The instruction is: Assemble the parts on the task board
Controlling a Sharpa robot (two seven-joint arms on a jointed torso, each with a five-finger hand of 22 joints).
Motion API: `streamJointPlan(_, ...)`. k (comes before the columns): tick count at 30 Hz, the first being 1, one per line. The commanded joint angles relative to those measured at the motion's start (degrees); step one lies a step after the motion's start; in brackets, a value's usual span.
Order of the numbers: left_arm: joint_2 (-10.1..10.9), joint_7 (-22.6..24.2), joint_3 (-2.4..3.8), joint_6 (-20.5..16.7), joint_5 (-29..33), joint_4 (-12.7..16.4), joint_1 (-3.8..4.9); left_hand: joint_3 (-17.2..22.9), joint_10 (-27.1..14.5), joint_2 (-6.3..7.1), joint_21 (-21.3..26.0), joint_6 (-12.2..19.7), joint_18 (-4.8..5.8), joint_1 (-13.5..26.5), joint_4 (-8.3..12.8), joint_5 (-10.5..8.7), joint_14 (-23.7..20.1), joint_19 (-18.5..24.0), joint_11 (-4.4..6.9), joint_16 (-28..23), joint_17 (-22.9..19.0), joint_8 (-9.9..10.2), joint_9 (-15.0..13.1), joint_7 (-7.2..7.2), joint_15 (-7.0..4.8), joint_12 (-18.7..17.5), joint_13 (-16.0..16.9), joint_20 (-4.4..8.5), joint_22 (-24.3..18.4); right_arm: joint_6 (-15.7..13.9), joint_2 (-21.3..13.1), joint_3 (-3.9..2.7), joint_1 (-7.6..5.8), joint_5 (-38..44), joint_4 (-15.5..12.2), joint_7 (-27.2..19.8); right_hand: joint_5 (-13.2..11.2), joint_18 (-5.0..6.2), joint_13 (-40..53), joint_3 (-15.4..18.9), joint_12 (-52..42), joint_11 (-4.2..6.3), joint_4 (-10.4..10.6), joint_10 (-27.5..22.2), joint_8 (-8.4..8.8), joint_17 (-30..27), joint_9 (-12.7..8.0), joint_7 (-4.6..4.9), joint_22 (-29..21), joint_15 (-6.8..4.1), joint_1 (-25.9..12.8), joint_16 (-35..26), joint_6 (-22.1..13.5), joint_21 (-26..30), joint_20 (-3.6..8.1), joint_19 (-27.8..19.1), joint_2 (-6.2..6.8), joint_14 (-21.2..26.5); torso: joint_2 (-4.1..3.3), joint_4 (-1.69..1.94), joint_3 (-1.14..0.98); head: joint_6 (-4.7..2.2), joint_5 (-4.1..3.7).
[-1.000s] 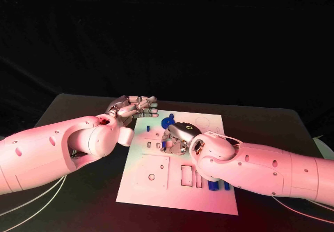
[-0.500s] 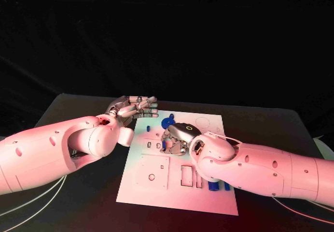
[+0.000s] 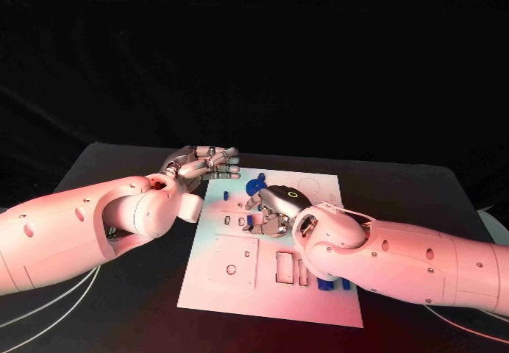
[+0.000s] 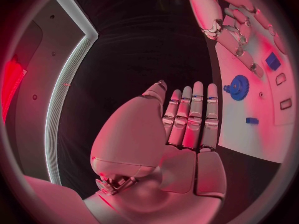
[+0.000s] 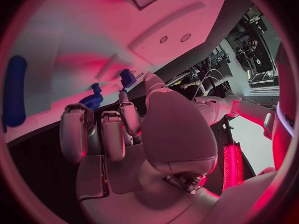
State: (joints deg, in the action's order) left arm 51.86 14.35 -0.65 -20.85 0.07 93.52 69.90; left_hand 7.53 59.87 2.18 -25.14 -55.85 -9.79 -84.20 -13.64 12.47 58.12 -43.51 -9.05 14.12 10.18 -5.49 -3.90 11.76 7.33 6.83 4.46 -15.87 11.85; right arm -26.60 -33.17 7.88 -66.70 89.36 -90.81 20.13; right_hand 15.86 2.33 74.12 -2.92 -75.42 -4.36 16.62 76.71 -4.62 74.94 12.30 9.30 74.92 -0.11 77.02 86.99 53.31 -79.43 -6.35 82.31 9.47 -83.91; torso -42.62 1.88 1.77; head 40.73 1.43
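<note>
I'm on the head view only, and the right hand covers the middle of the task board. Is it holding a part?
Observer: I cannot tell. In the right wrist view the right hand has its fingers curled over the task board, and a small blue part sits at the fingertips.
Operator: And the left hand?
Observer: In the left wrist view the left hand is flat with its fingers straight, and it holds nothing.
Operator: Where's the gear?
Observer: The blue gear lies on the board just past the left fingertips. The left hand does not touch it.

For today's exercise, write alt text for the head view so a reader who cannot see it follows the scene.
The right hand reaches over the middle of the white task board, near a blue gear. The left hand hovers with its fingers together by the board's far left corner.
</note>
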Motion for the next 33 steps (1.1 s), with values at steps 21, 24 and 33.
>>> streamJointPlan(21, -2.5, -30.5, -0.09, 15.6, -36.6, -6.1, 1.60, -2.8, 18.0, 0.36, -23.4, -8.6, -0.36, 4.3, -2.7, 0.04, 26.8, -18.4, 7.13, 41.2, 38.1, -2.6, -2.5, -5.72, -9.16, 9.8, 8.5, 10.07, 13.9, -8.1, -20.9, -0.64, -6.56, -35.0, -8.0, -20.9, 3.1, 4.78, -8.2, -1.6, 7.2, 1.40, -0.2, -5.4, -3.57, -6.4, 1.2, -1.56, -7.1, -1.07, 2.5, -13.7, 3.7, 21.2, 1.18, -10.8, -3.86, -0.6, 2.84, -1.38, -0.59, 0.32, 1.16)
streamJointPlan(24, -4.2, -34.3, -0.17, 17.6, -40.6, -7.3, 2.25, -3.2, 16.2, 0.38, -36.7, -8.8, 1.83, 5.4, -2.5, 0.27, 27.2, -24.1, 7.78, 55.4, 53.8, -3.1, -4.0, -5.81, -9.93, 15.2, 14.9, 11.58, 30.1, -8.3, -21.5, -0.64, -6.70, -35.7, -7.2, -21.0, 3.2, 4.84, -8.6, -1.5, 7.5, 1.38, -0.2, -5.6, -3.58, -6.7, 1.1, -1.55, -7.4, -1.06, 2.3, -14.0, 3.6, 21.6, 1.19, -10.9, -3.72, -0.6, 3.16, -1.04, -0.55, 0.61, 1.11)
streamJointPlan(33, -10.4, -46.2, -0.52, 24.7, -55.1, -11.1, 3.93, -5.0, 14.9, -0.32, -51.9, -8.3, 4.83, 10.2, -2.8, 0.13, 29.7, -31.6, 8.51, 69.5, 71.2, -5.0, -8.4, -6.75, -10.30, 34.7, 35.6, 12.29, 52.0, -7.0, -21.6, -0.64, -6.83, -35.1, -6.1, -19.9, 2.9, 5.32, -9.5, -1.2, 8.3, 1.35, -0.2, -6.3, -3.63, -8.7, 1.1, -1.56, -9.2, -1.04, 1.8, -16.0, 3.5, 24.3, 1.19, -12.0, -3.56, -0.1, 3.55, -0.93, -0.82, 1.28, 1.47)
